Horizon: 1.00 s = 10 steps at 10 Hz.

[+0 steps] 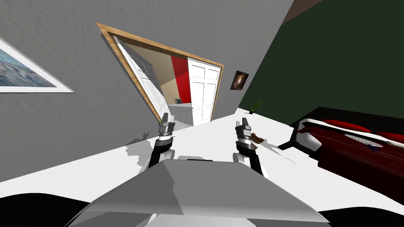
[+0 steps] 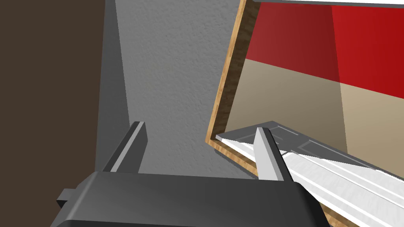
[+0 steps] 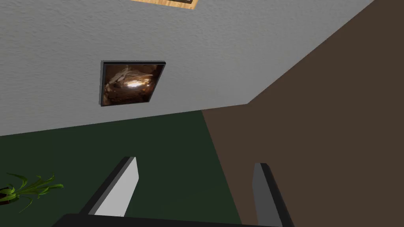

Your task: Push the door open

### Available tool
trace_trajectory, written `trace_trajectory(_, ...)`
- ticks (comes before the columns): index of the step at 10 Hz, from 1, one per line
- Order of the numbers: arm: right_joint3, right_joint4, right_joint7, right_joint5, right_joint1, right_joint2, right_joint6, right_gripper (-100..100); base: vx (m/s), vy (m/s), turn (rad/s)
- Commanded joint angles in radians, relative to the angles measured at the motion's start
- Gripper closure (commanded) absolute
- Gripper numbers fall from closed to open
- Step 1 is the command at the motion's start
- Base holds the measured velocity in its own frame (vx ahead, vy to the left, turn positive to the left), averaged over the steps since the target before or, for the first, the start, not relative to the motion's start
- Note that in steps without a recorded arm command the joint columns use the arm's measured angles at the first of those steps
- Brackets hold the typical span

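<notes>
Door [image 1: 149,80], white and left in the wooden frame [image 1: 127,66], stands on the far wall, untouched. Your left tool [image 1: 167,116] and right tool [image 1: 243,122] both gape wide; a spread finger may snag the frame's edge, missing the panel.

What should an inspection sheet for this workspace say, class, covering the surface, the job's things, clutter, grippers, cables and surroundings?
Surface: plain white floor.
Job's things: white panelled door angled into the opening of a light wooden door frame; second white panelled leaf at the frame's other side.
Clutter: small brown object on the floor by the right gripper; I cannot tell what it is.
Grippers: left gripper open, pointed at the door's edge, contact cannot be told; right gripper open, holding nothing.
Cables: nothing seen.
Surroundings: grey textured wall, dark green wall, dark red bed, small green plant, small dark-framed picture, large white-framed picture.
</notes>
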Motion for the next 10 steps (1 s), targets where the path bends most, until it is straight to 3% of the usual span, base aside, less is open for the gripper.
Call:
trace_trajectory(1,-0.001,0.034,-0.002,-0.003,-0.013,-0.011,-0.009,-100,0.056,0.021,0.093)
trace_trajectory(6,-0.003,0.138,-0.010,-0.011,-0.054,-0.036,-0.035,-100,0.109,0.032,0.088)
trace_trajectory(10,-0.005,0.249,-0.018,-0.020,-0.098,-0.057,-0.063,-100,0.122,0.020,0.109)
